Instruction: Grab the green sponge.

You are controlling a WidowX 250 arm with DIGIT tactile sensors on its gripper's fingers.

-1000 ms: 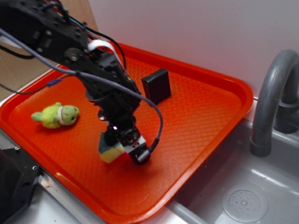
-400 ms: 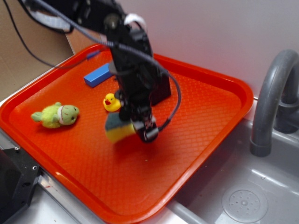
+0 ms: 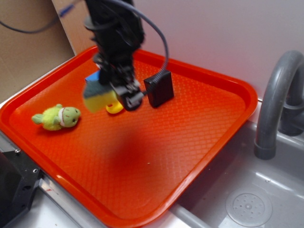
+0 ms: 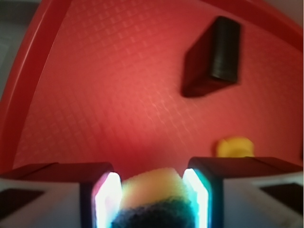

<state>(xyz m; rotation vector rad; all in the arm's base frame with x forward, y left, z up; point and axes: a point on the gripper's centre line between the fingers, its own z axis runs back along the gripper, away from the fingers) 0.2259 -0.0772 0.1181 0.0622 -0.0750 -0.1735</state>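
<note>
Wrist view: fingers [image 4: 102, 199] pinch green sponge [image 4: 154, 197], lower part cut off by frame. Exterior: sponge [image 3: 99, 95] blurred, held clear above orange tray [image 3: 199, 123]; rubber duck [image 3: 114, 108] mostly hidden behind it; black block [image 3: 159, 88] beside.

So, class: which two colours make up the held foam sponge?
Yellow foam with a dark teal-green layer, clearest in the exterior view.
</note>
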